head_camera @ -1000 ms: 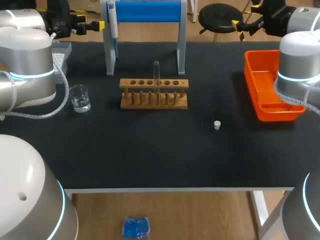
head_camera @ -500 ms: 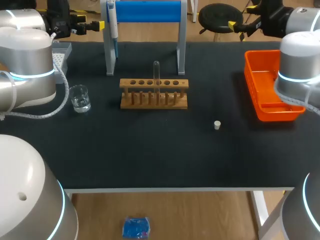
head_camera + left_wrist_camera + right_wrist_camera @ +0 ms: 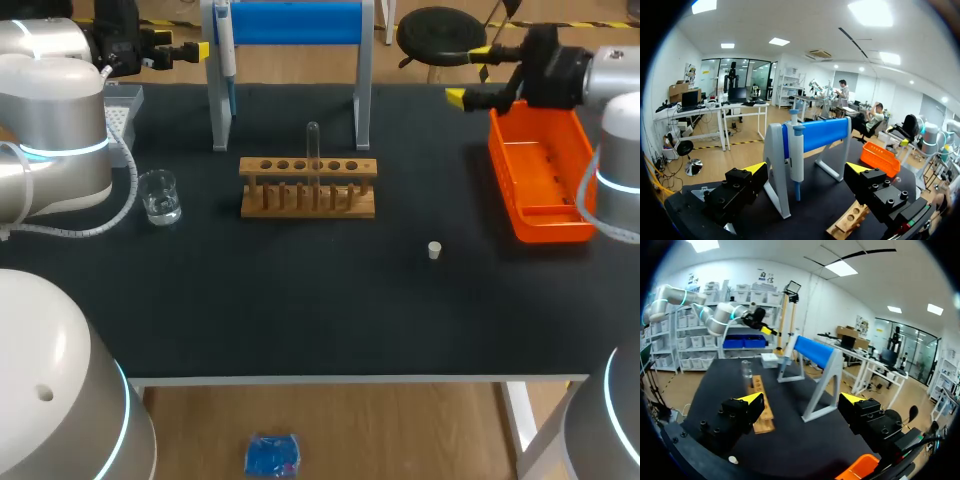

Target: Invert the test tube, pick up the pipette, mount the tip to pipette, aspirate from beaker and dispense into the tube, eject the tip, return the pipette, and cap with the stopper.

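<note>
Left arm (image 3: pixel 55 140) at the black table's (image 3: pixel 300 310) far left corner; jaws spread wide, empty, facing the white-and-blue pipette (image 3: pixel 227 55) hung on its blue-barred stand (image 3: pixel 290 22). Clear glass beaker (image 3: pixel 159 196) near it. Clear glass test tube (image 3: pixel 313 150) upright in the light wooden rack (image 3: pixel 308 188), mid-table. Small white stopper (image 3: pixel 434 250) lies loose. Right arm (image 3: pixel 615 150) over rear right; jaws wide, empty, pointing rackward. Probably the inversion step: grip the glass above the rack, lift straight clear before turning.
</note>
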`<action>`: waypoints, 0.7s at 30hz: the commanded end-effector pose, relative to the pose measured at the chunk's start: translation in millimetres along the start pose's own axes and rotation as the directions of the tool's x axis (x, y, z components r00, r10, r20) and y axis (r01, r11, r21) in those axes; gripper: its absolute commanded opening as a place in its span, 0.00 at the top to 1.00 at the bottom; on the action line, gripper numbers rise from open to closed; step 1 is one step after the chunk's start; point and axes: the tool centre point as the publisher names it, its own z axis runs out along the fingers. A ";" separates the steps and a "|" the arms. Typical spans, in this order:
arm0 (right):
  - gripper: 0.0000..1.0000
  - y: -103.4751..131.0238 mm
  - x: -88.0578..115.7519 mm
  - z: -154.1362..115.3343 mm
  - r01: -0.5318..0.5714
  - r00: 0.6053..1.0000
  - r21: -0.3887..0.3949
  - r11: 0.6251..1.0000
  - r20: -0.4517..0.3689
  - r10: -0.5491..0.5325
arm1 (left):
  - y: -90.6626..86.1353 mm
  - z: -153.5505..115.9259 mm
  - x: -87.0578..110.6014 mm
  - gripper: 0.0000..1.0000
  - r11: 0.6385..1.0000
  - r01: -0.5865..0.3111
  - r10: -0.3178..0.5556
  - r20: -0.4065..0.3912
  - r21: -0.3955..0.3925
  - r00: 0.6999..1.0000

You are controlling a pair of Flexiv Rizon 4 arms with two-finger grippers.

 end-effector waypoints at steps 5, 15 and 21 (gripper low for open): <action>0.00 -6.2 43.9 -11.6 0.000 0.987 -0.052 0.999 -0.163 -0.009 | 0.0 0.0 -0.1 0.00 1.000 0.000 0.000 0.000 0.000 1.000; 0.00 -17.0 105.3 -22.2 -0.005 0.919 -0.107 0.994 -0.393 -0.038 | 0.0 0.0 -0.1 0.00 1.000 0.000 0.000 0.000 0.000 1.000; 0.00 -17.6 132.5 -19.2 -0.029 0.874 -0.161 0.987 -0.483 -0.053 | 0.0 0.0 -0.1 0.00 1.000 0.000 0.000 0.000 0.000 1.000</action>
